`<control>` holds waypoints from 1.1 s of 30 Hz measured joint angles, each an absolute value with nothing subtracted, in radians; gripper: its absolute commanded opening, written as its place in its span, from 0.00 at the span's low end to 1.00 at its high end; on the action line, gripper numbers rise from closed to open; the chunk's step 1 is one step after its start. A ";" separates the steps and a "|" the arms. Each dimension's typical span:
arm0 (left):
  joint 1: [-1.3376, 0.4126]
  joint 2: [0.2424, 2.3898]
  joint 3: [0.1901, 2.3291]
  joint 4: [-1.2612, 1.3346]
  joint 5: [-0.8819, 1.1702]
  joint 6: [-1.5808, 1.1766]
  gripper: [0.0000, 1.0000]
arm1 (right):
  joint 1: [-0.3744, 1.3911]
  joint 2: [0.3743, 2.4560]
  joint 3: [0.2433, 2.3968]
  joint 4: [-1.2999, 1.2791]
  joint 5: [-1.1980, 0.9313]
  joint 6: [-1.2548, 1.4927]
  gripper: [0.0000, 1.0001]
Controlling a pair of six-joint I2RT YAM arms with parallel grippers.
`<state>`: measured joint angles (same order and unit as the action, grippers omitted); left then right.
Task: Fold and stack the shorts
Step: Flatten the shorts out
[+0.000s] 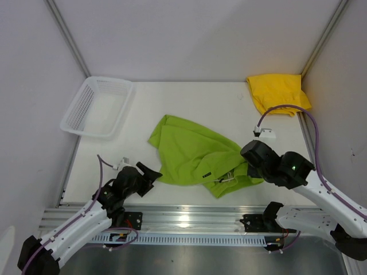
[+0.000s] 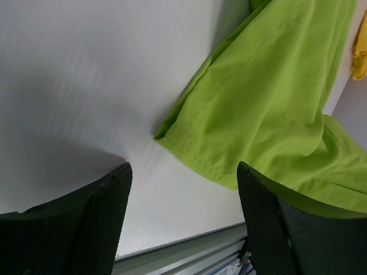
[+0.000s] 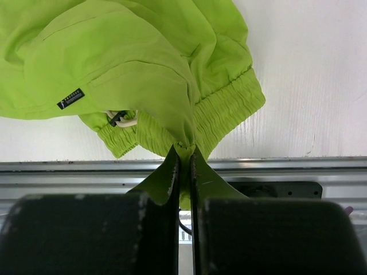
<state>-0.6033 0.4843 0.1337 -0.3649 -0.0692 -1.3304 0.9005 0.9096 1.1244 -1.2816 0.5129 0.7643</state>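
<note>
Right pincer point(image 3: 184, 156): closed tight on a thin waistband fold of the lime green shorts point(image 1: 192, 153), near-centre of the table point(image 1: 189, 97).
Risk: so narrow a bite may slip, or the cloth may bunch when pulled.
Left pincer point(image 2: 183, 200): wide, empty, just beside the near-left hem.
Yellow shorts point(image 1: 278, 91): far right corner.
Basket point(image 1: 86, 112): far left, well apart, no hindrance.

Small black label point(image 3: 70, 98) on the lime green shorts point(image 3: 132, 46), its white print illegibly small
</note>
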 measured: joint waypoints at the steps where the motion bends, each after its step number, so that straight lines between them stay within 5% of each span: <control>1: -0.613 0.491 0.134 -0.363 -0.081 -1.350 0.78 | 0.899 0.908 1.121 -1.279 0.512 0.764 0.00; 14: -0.682 0.679 0.112 -0.143 -0.110 -1.491 0.70 | 0.875 0.888 1.092 -1.245 0.492 0.746 0.00; 18: -0.699 0.749 0.099 -0.056 -0.121 -1.527 0.50 | 0.875 0.886 1.089 -1.236 0.484 0.746 0.00; 26: -0.705 0.886 0.097 0.070 -0.168 -1.565 0.48 | 0.874 0.855 1.079 -1.226 0.479 0.746 0.00; 31: -0.707 1.047 0.102 0.213 -0.196 -1.592 0.08 | 0.873 0.842 1.073 -1.216 0.468 0.746 0.00; 33: -0.707 1.123 0.118 0.268 -0.203 -1.591 0.00 | 0.873 0.838 1.066 -1.212 0.461 0.746 0.00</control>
<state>-0.7067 1.1233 0.1177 0.2676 -0.2031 -1.5906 0.8734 0.8375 1.0657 -1.2121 0.4614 0.7464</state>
